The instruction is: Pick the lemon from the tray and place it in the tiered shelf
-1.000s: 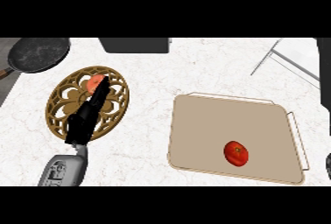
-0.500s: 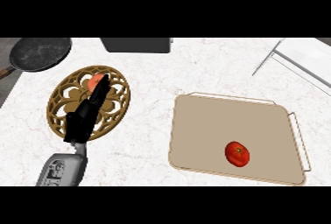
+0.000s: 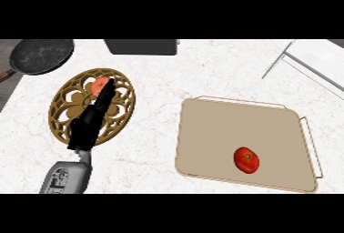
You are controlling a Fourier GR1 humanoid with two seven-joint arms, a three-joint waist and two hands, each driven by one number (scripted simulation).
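Left hand [image 3: 91, 120] fingers straight over gold trivet [image 3: 67, 98], red fruit [image 3: 246, 159] on tray [image 3: 222, 127], right hand unseen

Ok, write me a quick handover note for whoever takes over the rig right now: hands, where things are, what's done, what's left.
Left hand: open, fingers straight, stretched over the ornate round plate at the left, fingertips at a small orange-red item on it.
Right hand: not in view.
Tray: at the right; the only fruit on it is red and looks like a tomato, not a lemon, lying near the front edge.
Tiered shelf: top right corner, only partly visible.
Done: the lemon is already off the tray.
Left: at most, finish placing the lemon in the shelf.
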